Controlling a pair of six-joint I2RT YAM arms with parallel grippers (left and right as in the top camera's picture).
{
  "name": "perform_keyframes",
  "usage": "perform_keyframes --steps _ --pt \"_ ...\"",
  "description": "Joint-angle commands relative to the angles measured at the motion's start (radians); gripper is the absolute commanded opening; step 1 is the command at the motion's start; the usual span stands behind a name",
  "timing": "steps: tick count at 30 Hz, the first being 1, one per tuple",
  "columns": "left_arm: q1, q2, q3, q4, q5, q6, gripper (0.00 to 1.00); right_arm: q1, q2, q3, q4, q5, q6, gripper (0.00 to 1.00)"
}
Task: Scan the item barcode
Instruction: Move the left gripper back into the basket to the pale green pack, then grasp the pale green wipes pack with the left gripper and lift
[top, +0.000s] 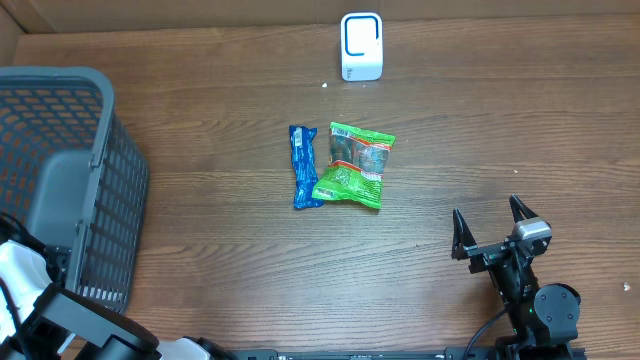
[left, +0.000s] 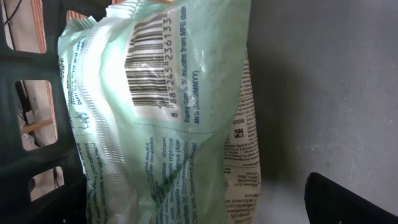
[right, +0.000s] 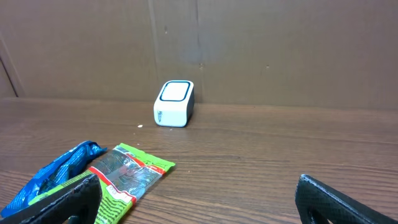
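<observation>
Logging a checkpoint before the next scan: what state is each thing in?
Basket: upright.
Pale pouch: barcode showing, ungripped, by basket lattice.
Scanner: upright.
Blue packet: lying flat.
Green packet: lying flat beside it.
Left gripper: jaws open.
Right gripper: jaws open, empty.

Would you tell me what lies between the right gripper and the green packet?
Nothing; the overhead view shows bare table between the right gripper and the green packet.
</observation>
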Motion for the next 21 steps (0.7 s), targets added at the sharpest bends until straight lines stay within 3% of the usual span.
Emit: perform_keyframes --steps 1,4,7,10,11,17,21 --pt "0.007 0.014 -0.02 0.004 -0.001 0.008 0.95 0.005 -0.009 -0.01 0.005 0.001 0.003 1.0" --pt "0.007 0.051 -0.02 0.003 0.019 0.008 0.9 0.005 -0.009 -0.01 0.005 0.001 0.003 1.0" --pt "0.007 0.093 -0.02 0.002 0.034 0.016 0.58 0.005 -0.009 -0.01 0.005 0.001 0.003 1.0" --pt "0.005 0.097 -0.02 0.003 0.042 0.015 0.09 0.005 -0.009 -0.01 0.005 0.001 0.003 1.0" --pt "0.005 0.096 -0.017 0.003 0.051 0.016 0.04 0.005 -0.009 -0.01 0.005 0.001 0.003 1.0" --pt "0.005 0.096 0.031 -0.01 0.129 0.016 0.04 0.005 -0.009 -0.01 0.005 0.001 0.003 1.0" --pt "-0.002 0.096 0.145 -0.063 0.26 0.044 0.04 0.005 -0.009 -0.01 0.005 0.001 0.003 1.0"
